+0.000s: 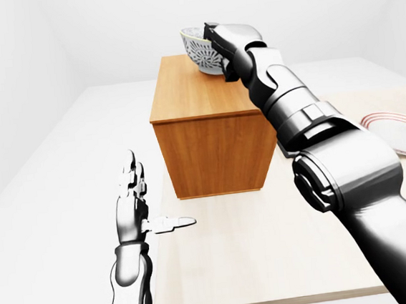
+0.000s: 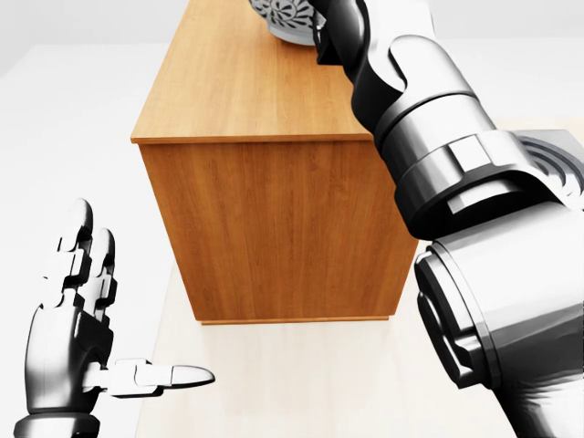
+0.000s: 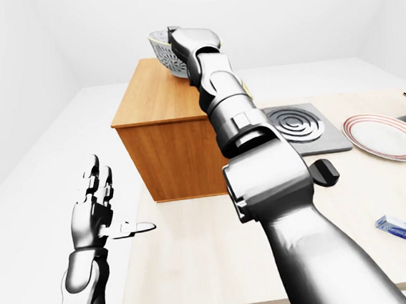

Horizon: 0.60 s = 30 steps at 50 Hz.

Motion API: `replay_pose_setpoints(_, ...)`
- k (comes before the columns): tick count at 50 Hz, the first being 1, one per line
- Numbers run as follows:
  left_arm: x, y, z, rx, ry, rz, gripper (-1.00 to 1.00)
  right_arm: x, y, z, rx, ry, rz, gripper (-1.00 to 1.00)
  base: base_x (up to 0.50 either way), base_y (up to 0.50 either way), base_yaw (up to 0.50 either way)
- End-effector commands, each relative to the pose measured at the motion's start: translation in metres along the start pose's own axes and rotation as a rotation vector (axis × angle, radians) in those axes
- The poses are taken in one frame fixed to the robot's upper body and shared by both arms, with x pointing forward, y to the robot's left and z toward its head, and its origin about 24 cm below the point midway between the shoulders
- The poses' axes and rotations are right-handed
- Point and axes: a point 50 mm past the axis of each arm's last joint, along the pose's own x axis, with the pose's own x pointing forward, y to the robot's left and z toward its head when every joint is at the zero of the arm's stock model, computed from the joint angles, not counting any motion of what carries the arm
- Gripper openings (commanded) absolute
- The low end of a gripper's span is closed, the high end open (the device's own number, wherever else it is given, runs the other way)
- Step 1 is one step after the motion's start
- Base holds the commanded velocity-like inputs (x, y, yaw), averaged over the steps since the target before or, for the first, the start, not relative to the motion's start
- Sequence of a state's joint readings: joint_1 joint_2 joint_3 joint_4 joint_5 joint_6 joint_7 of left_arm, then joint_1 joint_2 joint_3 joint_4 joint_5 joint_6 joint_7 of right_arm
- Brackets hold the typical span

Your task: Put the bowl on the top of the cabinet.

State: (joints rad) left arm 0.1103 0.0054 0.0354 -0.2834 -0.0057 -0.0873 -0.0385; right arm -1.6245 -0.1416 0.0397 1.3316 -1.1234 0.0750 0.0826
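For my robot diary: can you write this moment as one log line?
right robot hand: holds bowl over cabinet top, far end | left robot hand: open, idle beside table | bowl released: cannot tell

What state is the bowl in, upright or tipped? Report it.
Tipped. The bowl leans in the right hand above the cabinet, its rim slanted. Contact with the top: cannot tell.
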Motion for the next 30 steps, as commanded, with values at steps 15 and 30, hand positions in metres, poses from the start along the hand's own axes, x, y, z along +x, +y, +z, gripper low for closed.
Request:
replay_pose_setpoints(15, 0.0, 0.0, 0.0, 0.0, 0.0, -0.004, 1.0, 0.0, -0.013, 0.002, -0.009, 0.003, -0.023, 1.0, 0.0, 0.0, 0.0)
replay_pose_setpoints(30, -0.001, -0.001, -0.001, 0.001, 0.005, -0.009, 1.0, -0.011, -0.097, -0.004, -0.026, 0.027, -0.142, 1.0, 0.0, 0.0, 0.0)
